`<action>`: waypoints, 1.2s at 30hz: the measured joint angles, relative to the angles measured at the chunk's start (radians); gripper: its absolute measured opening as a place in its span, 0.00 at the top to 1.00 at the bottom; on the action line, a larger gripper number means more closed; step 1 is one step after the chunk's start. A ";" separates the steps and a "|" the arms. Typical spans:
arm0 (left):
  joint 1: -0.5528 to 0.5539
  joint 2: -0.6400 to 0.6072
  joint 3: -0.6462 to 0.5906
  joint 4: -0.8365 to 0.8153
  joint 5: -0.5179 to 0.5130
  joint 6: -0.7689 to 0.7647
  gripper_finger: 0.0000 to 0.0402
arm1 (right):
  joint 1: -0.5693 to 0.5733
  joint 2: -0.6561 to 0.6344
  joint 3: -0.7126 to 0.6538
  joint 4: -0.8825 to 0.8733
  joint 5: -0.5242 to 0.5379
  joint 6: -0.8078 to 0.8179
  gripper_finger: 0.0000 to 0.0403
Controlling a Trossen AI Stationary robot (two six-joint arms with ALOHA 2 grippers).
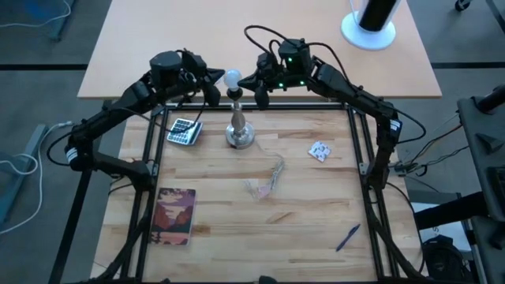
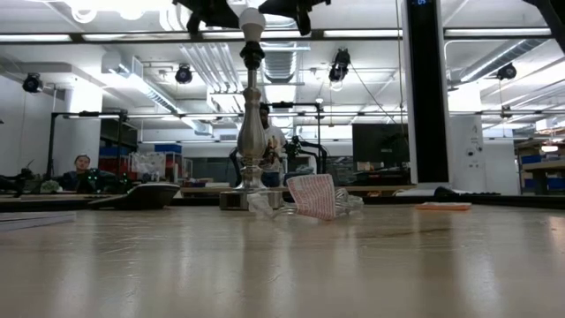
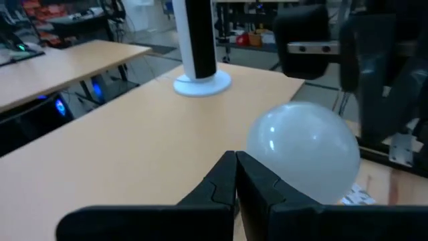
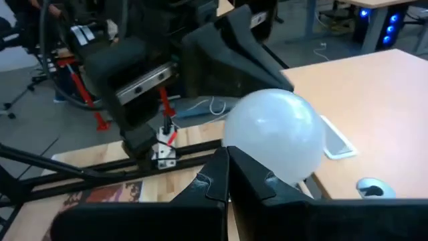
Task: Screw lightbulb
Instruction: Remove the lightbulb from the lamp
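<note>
The white frosted lightbulb (image 1: pixel 232 77) sits upright in the black socket on top of the silver lamp stand (image 1: pixel 239 130), whose base rests on the wooden table at the far middle. In the low view the lightbulb (image 2: pixel 252 19) tops the lamp stand (image 2: pixel 252 132). My left gripper (image 1: pixel 212 91) is shut just left of the bulb, and my right gripper (image 1: pixel 259 95) is shut just right of it. In each wrist view the lightbulb (image 3: pixel 304 150) (image 4: pixel 274 137) shows right past the shut fingertips (image 3: pixel 235 175) (image 4: pixel 226 173). My left gripper comes nearly level at the bulb's side from the table's left; I cannot tell whether its shut fingertips touch the glass. My right gripper comes nearly level from the table's right; whether its shut fingertips touch the bulb I cannot tell either.
A calculator (image 1: pixel 183 131) lies left of the lamp stand. A book (image 1: pixel 175 215) lies near left, a clear wrapper (image 1: pixel 267 181) mid-table, a white packet (image 1: pixel 319 151) to the right and a pen (image 1: pixel 348 237) near right. People show in the room behind.
</note>
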 joint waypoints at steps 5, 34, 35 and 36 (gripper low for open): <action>-0.001 0.006 0.000 -0.006 0.034 -0.021 1.00 | 0.001 0.006 0.000 -0.017 0.040 0.001 1.00; -0.010 0.008 0.000 -0.029 -0.009 -0.021 1.00 | 0.014 0.005 0.041 -0.053 0.041 -0.025 1.00; -0.010 0.014 0.000 -0.017 -0.009 -0.023 1.00 | 0.014 0.013 0.041 -0.047 0.041 -0.025 1.00; -0.010 0.017 0.000 -0.015 -0.009 -0.025 1.00 | 0.014 0.019 0.041 -0.048 0.041 -0.024 1.00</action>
